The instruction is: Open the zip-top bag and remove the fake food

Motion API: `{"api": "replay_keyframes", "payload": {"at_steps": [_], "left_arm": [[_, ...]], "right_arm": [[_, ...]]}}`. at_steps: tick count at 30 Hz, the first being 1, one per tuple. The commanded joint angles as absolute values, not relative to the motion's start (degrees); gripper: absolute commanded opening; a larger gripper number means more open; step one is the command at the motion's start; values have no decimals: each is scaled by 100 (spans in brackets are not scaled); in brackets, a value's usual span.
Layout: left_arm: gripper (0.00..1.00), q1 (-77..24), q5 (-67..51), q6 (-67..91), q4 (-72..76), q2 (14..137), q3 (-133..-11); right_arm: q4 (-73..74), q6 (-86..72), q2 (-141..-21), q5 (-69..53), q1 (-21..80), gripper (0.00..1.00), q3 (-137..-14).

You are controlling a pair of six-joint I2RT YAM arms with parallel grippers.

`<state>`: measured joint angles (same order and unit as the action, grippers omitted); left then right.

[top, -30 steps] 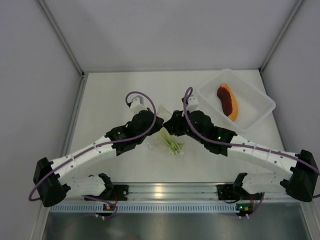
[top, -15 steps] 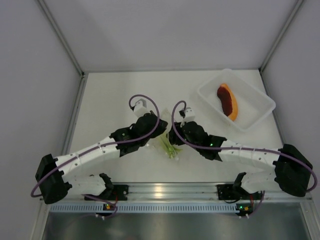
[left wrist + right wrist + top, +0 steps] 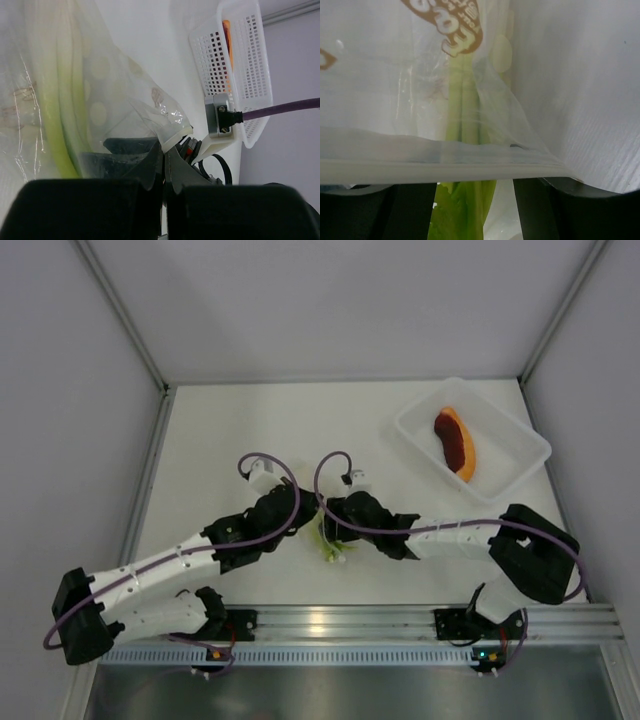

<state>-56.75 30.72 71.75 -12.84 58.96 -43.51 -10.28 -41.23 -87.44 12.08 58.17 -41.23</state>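
The zip-top bag lies crumpled between my two wrists in the top view, clear and crinkly. My left gripper is shut on the bag's edge by its white zip strip. The pale green leafy stalk lies inside the bag. My right gripper is open at the bag's mouth, with the stalk's leafy end between its fingers and the zip strip just ahead of them. The orange and dark-red wedge lies in the tray.
A white translucent rectangular tray stands at the back right, its perforated wall showing in the left wrist view. Both arms meet close together at the table's middle, their purple cables looping above them. Grey walls enclose the table on three sides.
Both wrists have moved toward the near edge and slightly left, taking the bag and stalk along. My right gripper's jaws have widened. The left gripper stays shut on the bag.
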Motion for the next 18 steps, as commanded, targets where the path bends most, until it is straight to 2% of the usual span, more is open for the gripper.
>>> {"api": "replay_keyframes", "payload": {"at_steps": [1, 4, 8, 11, 13, 15, 18], "left_arm": [[0, -5704, 3445, 7479, -861, 5608, -4184], [0, -5704, 3463, 7409, -853, 5546, -4078], [0, -5704, 3489, 7216, -870, 5520, -3920], [0, -5704, 3542, 7198, -879, 5371, -3674], [0, -5713, 3560, 7224, -888, 5265, -3482], [0, -5713, 3586, 7198, -888, 5098, -3393], [0, -5713, 3665, 7137, -1001, 4983, -3340]], "right_arm": [[-1328, -4447, -8947, 1117, 5976, 59, -4235], [-845, -4298, -9210, 1037, 6020, 63, -4568], [-194, -3991, -9290, 1353, 6327, 63, -4834], [-158, -4008, -9299, 1406, 6495, 58, -4720], [-185, -4043, -9343, 1458, 6539, 50, -4632], [-176, -4113, -9404, 1468, 6539, 45, -4597], [-184, -4096, -9413, 1450, 6557, 43, -4605]]}}
